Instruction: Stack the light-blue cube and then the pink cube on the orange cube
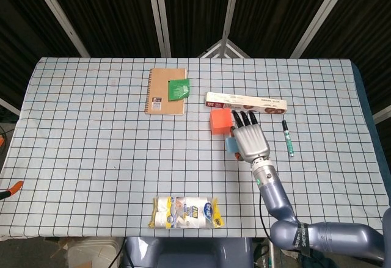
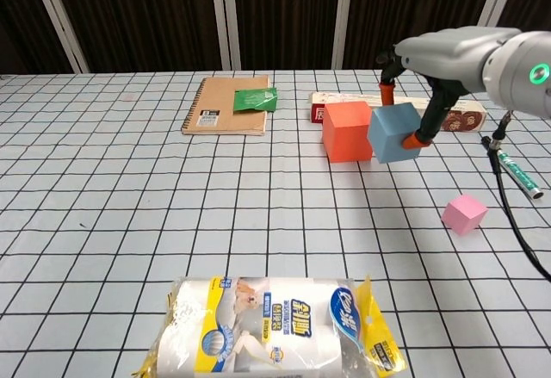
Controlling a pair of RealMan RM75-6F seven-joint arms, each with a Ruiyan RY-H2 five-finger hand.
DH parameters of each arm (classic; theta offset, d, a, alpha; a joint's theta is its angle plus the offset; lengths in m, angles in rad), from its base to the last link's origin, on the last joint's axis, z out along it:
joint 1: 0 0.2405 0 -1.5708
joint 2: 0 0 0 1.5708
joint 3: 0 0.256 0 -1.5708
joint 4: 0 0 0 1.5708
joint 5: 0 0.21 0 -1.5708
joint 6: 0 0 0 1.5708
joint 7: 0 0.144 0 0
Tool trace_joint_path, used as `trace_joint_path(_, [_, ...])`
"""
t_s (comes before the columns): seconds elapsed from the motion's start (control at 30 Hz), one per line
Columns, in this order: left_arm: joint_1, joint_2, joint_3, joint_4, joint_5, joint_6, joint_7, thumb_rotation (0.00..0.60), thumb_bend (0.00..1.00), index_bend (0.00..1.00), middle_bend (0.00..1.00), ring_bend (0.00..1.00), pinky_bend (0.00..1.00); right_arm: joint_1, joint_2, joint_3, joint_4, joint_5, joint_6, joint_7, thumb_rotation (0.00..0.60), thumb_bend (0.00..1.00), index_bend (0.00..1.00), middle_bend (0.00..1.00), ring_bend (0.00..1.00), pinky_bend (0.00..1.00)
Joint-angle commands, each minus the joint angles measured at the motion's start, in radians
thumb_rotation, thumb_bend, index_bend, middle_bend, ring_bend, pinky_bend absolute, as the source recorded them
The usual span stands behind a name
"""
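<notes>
My right hand (image 2: 428, 58) grips the light-blue cube (image 2: 394, 133) from above and holds it tilted, off the table. The cube hangs just right of the orange cube (image 2: 347, 131), about level with its top. In the head view the right hand (image 1: 251, 140) covers most of the light-blue cube (image 1: 231, 144), which peeks out beside the orange cube (image 1: 220, 121). The pink cube (image 2: 464, 213) lies alone on the cloth, nearer to me and to the right; the head view hides it behind my arm. Only a fingertip of my left hand shows, at the left edge of the head view.
A brown notebook (image 1: 165, 91) with a green packet (image 1: 178, 88) on it lies at the back left. A long biscuit box (image 1: 246, 103) sits just behind the orange cube. A marker pen (image 1: 287, 137) lies to the right, and a tissue pack (image 1: 186, 212) near the front edge.
</notes>
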Motion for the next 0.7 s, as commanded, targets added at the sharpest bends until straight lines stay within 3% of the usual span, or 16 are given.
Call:
trace_joint_path(0.03, [0.002,0.0,-0.002,-0.001,-0.006,0.001,0.0,0.6,0.11,0.02,0.0,0.0,0.0,0.053,0.047,0.052,0.029,0.094,-0.067,-0.013,0.6,0.35,0.52,0.0,0.0,0.0])
trace_joint_path(0.3, [-0.001,-0.004,-0.009,-0.001,-0.024,-0.007,0.009,0.6,0.11,0.02,0.0,0.0,0.0,0.14,0.062,0.102,0.123,0.228,-0.158,0.002,0.6,0.35,0.52,0.0,0.0,0.0])
trace_joint_path(0.7, [-0.004,-0.007,-0.023,0.001,-0.054,-0.016,0.02,0.6,0.11,0.02,0.0,0.0,0.0,0.29,-0.027,0.092,0.31,0.371,-0.26,-0.014,0.6,0.35,0.52,0.0,0.0,0.0])
